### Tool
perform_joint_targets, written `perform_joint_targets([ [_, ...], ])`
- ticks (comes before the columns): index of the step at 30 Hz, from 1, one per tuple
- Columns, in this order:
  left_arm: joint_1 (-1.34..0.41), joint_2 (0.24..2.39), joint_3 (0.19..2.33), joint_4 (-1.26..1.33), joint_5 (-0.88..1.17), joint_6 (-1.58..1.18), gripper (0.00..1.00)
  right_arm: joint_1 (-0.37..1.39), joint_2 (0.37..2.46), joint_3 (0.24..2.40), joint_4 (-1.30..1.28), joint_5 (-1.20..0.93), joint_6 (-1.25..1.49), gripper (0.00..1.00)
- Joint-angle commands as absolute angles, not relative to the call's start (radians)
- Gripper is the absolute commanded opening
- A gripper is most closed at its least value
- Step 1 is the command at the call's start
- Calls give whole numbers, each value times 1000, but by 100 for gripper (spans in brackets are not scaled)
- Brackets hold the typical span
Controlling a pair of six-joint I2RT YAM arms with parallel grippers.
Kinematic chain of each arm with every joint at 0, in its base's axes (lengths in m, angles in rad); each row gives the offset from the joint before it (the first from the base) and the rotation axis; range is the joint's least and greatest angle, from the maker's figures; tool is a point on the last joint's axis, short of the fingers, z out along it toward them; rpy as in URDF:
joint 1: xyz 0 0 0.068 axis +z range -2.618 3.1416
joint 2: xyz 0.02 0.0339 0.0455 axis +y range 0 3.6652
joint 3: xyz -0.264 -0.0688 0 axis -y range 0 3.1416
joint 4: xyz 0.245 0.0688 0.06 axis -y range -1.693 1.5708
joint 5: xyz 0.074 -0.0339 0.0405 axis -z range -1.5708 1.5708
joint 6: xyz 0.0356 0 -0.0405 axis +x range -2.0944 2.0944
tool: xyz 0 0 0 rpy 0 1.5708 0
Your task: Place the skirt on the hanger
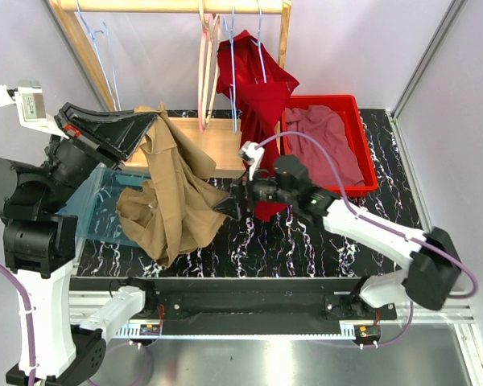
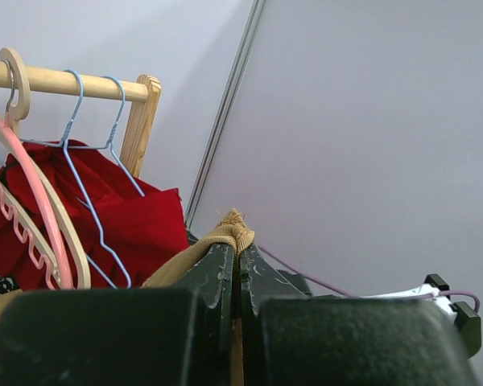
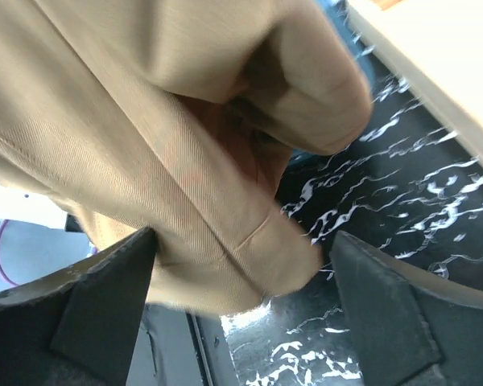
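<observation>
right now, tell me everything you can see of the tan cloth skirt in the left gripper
The tan twill-like cloth skirt hangs crumpled in long folds, its top edge pinched in the shut left gripper, raised above the black marbled table. Its lower part bunches by a blue translucent bin. The open right gripper straddles a lower fold.
</observation>
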State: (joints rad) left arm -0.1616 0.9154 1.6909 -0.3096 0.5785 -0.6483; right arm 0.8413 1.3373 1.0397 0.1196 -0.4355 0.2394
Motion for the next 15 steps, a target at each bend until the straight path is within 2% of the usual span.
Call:
perform_joint_targets([
  [1, -161, 896, 1689, -225, 582, -643, 0, 880, 1404, 1106, 198, -492, 250, 87],
  [3, -161, 891, 1689, -238, 568, -629, 0, 894, 1391, 1104, 167, -491, 248, 48],
  [5, -161, 888, 1684, -259, 537, -617, 0, 899, 1359, 1078, 146, -450, 259, 23],
  [6, -161, 885, 1683, -264, 526, -605, 0, 900, 1312, 1069, 132, -427, 261, 0],
  [9, -161, 881, 1681, -291, 489, -578, 0, 900, 1196, 1057, 51, -310, 253, 0],
  [15, -161, 864, 1655, -340, 430, -535, 0, 900, 994, 1186, -152, -6, 186, 0],
])
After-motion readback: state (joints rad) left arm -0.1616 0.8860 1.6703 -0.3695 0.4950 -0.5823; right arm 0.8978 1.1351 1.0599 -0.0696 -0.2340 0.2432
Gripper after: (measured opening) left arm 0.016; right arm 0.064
